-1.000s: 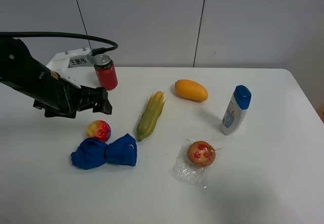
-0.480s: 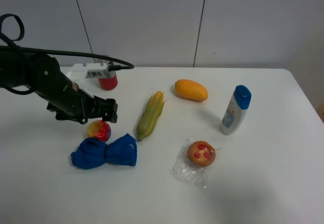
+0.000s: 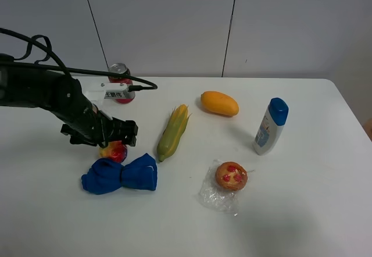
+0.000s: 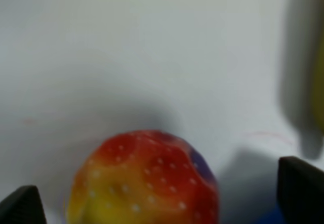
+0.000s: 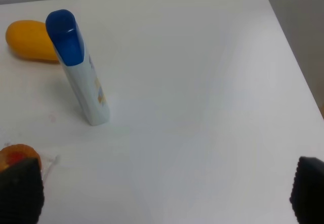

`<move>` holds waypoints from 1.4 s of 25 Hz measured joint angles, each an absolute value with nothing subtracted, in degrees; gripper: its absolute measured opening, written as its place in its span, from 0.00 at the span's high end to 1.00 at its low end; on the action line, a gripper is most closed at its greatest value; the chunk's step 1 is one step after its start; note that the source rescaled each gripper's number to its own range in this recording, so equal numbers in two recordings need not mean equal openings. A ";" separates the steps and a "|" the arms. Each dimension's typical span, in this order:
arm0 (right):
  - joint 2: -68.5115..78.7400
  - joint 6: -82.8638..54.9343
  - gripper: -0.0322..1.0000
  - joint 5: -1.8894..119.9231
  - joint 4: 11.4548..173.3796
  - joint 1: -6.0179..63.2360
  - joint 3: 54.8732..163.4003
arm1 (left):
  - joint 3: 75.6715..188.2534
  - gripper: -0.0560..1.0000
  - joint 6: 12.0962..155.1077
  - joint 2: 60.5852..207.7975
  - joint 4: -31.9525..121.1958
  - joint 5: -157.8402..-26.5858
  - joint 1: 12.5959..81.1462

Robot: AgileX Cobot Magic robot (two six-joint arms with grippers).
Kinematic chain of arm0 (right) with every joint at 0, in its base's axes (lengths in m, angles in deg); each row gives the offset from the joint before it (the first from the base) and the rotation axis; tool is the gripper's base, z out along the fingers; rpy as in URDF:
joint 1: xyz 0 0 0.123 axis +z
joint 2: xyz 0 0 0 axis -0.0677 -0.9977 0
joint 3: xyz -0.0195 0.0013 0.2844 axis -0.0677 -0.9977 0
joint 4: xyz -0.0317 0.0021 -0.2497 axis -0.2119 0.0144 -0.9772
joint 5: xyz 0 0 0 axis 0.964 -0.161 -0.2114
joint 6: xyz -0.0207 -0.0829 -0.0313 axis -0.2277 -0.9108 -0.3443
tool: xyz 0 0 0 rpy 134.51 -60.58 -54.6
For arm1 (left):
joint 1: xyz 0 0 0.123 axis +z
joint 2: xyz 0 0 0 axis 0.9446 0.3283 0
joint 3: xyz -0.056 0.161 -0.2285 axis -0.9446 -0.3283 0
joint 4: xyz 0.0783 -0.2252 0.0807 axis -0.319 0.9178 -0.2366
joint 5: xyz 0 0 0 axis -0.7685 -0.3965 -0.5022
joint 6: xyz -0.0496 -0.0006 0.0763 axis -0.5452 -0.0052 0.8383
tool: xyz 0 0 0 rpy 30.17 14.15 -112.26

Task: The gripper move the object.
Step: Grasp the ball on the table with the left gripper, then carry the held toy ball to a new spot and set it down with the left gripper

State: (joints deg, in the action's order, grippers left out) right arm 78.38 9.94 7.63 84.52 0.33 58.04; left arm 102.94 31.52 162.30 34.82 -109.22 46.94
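The object is a small red, yellow and purple-blue ball on the white table, just behind a blue cloth. My left gripper has come down over it from the left and partly hides it. In the left wrist view the ball fills the space between the two black fingertips, which stand wide apart on either side of it. The left gripper is open and I see no contact. My right gripper is open and empty above bare table at the right; it does not show in the high view.
A blue cloth lies right in front of the ball. A corn cob lies to its right. A red can stands behind the left arm. Further right are an orange mango, a blue-capped bottle and a tart on plastic.
My left arm has swung right and down from behind the ball until its open gripper straddles it. The ball and the other things have not moved.
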 joint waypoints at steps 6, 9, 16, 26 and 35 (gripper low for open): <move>78.38 9.94 0.00 7.63 84.52 0.33 58.04 | 102.94 0.23 30.63 164.02 34.82 -108.12 48.03; 78.38 9.94 0.00 7.63 84.52 0.33 58.04 | 102.94 0.23 30.52 165.38 34.82 -108.12 48.09; 78.38 9.94 0.00 7.63 84.52 0.33 58.04 | 102.94 0.23 30.44 168.20 34.82 -107.67 48.09; 78.38 9.94 0.00 7.63 84.52 0.33 58.04 | 102.94 0.92 30.88 168.31 34.88 -107.51 48.09; 78.38 9.94 0.00 7.63 84.52 0.33 58.04 | 112.98 0.92 47.97 161.23 34.58 -112.86 46.00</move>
